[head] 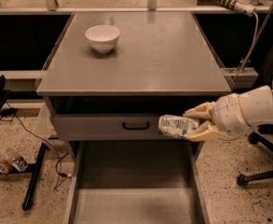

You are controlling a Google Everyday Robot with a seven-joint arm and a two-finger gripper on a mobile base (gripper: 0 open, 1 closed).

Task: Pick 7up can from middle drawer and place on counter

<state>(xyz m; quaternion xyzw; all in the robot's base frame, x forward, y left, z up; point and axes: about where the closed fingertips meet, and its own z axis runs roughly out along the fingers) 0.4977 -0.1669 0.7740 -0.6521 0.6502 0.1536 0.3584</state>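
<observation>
My gripper is at the right of the cabinet, level with the grey drawer front. It is shut on the 7up can, a silvery-white dented can with green markings, held on its side and pointing left. The can hangs well above the floor of the open middle drawer, which is pulled out below and shows a bare grey floor. The counter is the flat grey top above the gripper.
A white bowl stands on the counter at the back left. A closed grey drawer front with a black handle is just left of the can. A chair base stands on the floor at the right. Bottles and cables lie at the left.
</observation>
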